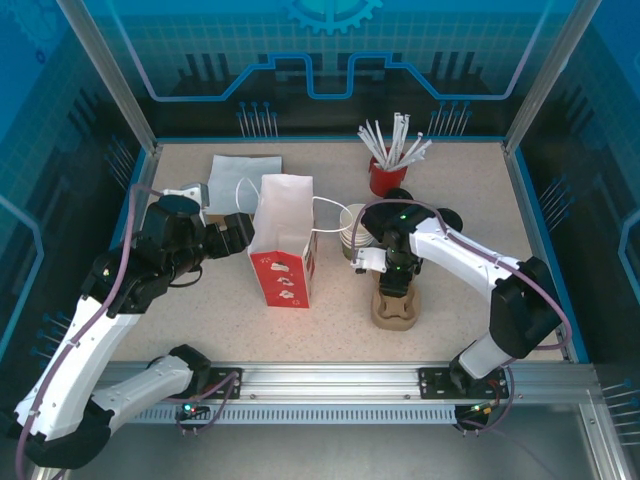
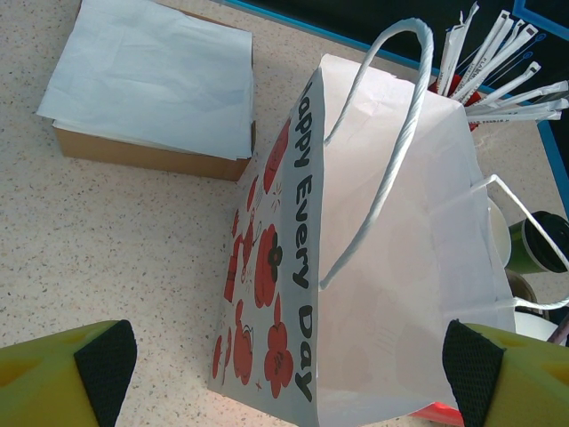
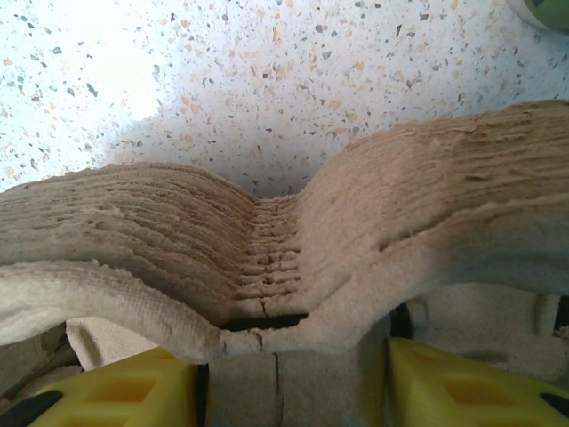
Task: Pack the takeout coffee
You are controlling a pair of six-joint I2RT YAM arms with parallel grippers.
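The red paper bag (image 1: 283,240) stands open mid-table, white inside, with poppies on its side (image 2: 267,267). My left gripper (image 1: 235,235) hovers wide open at the bag's left side (image 2: 289,374), holding nothing. Past the bag's right edge peeks a small cup with a green side and dark top (image 2: 538,242), which looks like the takeout coffee. My right gripper (image 1: 395,275) is down on the stack of brown pulp cup carriers (image 1: 395,312). Its yellow fingers (image 3: 133,391) press against both sides of the top carrier's middle rib (image 3: 292,382).
A stack of cream cups (image 1: 352,232) sits between the bag and the right arm. A red holder of wrapped straws (image 1: 385,178) stands at the back. A box topped with white napkins (image 1: 240,175) lies behind the left gripper. Metal frame posts border the table.
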